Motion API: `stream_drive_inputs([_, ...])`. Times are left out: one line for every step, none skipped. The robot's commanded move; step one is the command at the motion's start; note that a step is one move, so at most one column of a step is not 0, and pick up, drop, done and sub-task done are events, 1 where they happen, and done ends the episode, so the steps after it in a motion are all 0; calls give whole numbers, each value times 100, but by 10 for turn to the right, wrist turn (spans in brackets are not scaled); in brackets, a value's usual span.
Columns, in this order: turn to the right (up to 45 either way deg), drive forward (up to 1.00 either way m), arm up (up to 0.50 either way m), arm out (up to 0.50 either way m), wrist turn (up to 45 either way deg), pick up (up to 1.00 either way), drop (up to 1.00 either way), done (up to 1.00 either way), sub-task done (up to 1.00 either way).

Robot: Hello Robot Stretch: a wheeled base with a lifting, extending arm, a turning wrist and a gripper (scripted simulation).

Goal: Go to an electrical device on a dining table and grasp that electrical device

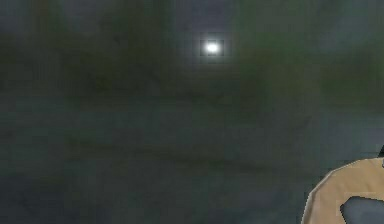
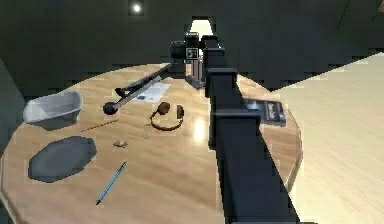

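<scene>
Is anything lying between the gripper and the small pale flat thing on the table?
No. The long dark shape is the gripper itself, reaching slantwise over the pale flat thing. Whether this thing is electrical, I cannot tell.

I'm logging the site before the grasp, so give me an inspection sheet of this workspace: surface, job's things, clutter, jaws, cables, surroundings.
surface: round wooden table, bare wood between the things on it.
job's things: dark flat slab beside the arm, perhaps the device; cannot tell.
clutter: clear tub, grey plate, pen, brown ring, white card.
jaws: out over the table at the arm's far end; whether they hold anything cannot be told.
cables: nothing seen.
surroundings: dark wall, pale floor, bright spot ahead.
</scene>
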Motion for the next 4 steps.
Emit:
stream_drive_inputs([0,0,0,0,450,0,0,0,0])
stream_drive_inputs([0,0,0,0,180,0,0,0,0])
stream_drive_inputs([0,0,-24,0,0,0,0,0,0])
stream_drive_inputs([0,0,0,0,0,100,0,0,0])
